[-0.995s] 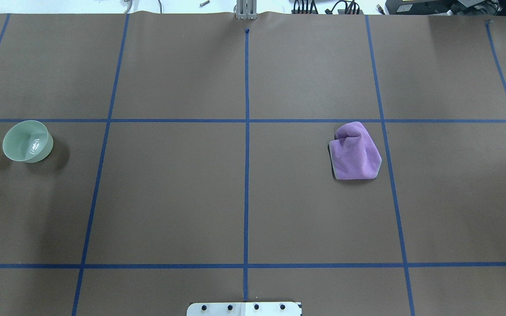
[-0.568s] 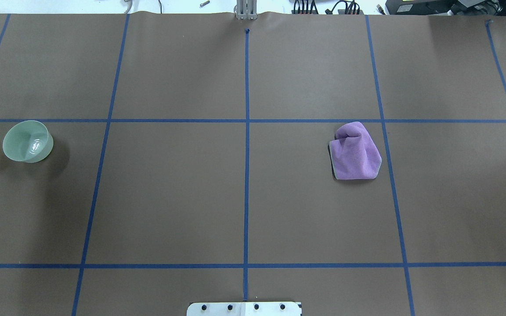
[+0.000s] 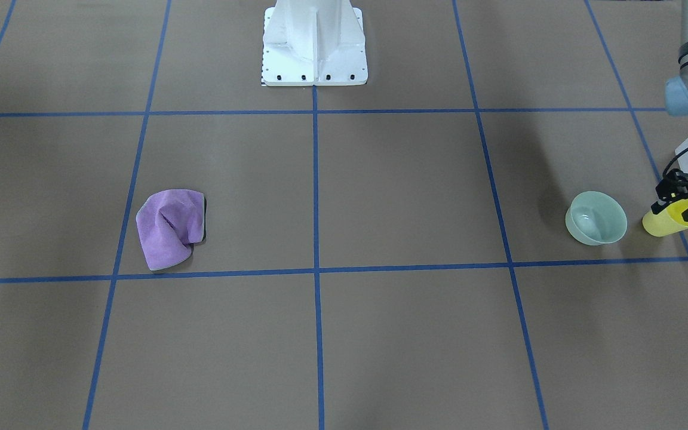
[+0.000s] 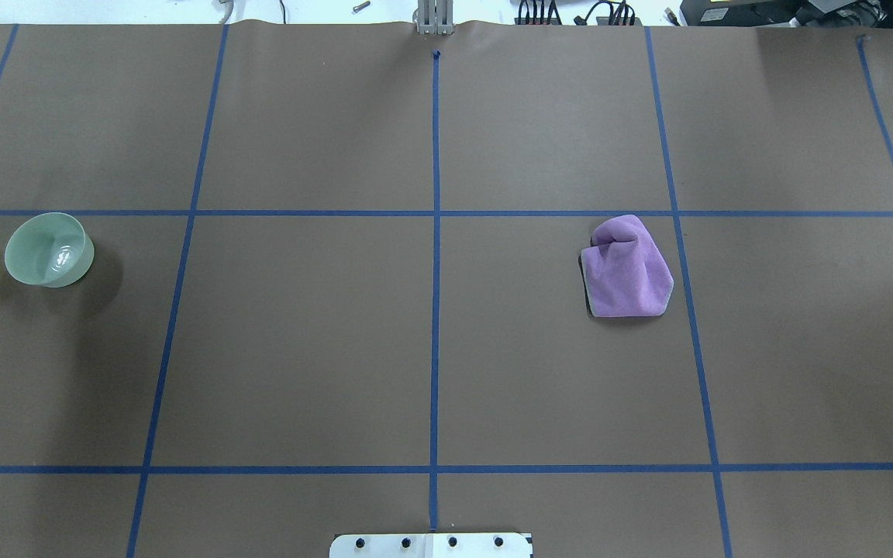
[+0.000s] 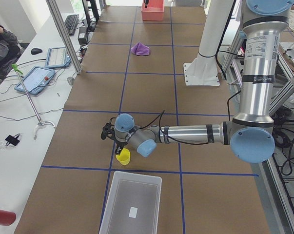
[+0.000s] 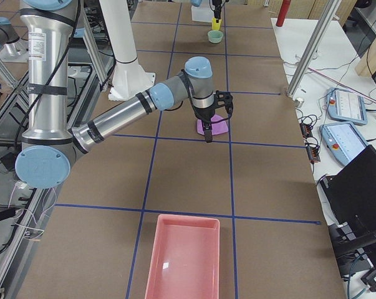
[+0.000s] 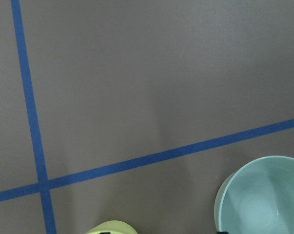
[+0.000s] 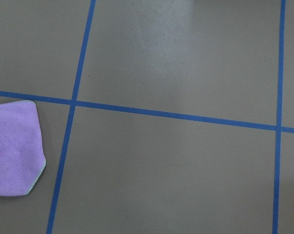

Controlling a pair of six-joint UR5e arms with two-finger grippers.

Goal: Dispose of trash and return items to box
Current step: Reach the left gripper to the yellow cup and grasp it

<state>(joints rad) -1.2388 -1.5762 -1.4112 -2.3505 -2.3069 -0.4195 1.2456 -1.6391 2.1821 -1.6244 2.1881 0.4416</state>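
The brown counter, gridded with blue tape, runs the whole width of the room. At its end on the robot's left lies the frosted white box, and at the opposite end a pink tray. A crumpled purple cloth lies on the robot's right half. The right gripper hangs near it, and I cannot tell how it is set. The mint bowl stands upright just beside the yellow cup, not touching it. The cup sits on the counter just outside the box. The left gripper hovers at its rim, fingers spread; contact is unclear.
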